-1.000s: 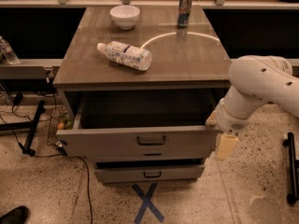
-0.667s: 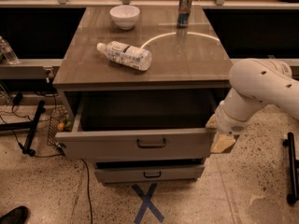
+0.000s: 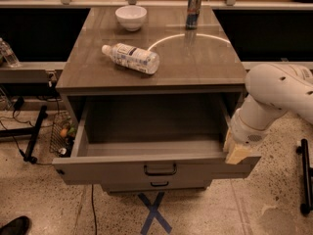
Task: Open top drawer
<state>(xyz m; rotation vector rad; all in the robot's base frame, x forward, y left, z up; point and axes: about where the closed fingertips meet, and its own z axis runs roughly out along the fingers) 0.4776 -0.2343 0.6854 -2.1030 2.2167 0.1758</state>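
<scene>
The floor [image 3: 274, 199] is pale speckled terrazzo, marked with a blue tape X [image 3: 154, 212] in front of the cabinet. The cabinet top [image 3: 205, 67] is a glossy grey-brown slab that reflects a bright arc of light [image 3: 193, 35]. Behind the cabinet, dark panels [image 3: 34, 33] run below a light ledge [image 3: 88, 4] fitted with metal posts. At left, a grey shelf [image 3: 24, 74] stands above a black stand leg [image 3: 34, 133], floor cables [image 3: 10, 131] and a wire basket [image 3: 61, 133]. At right, a black bar [image 3: 305, 175] lies on the floor. The gripper [image 3: 238, 151] is located at the cabinet's right front.
</scene>
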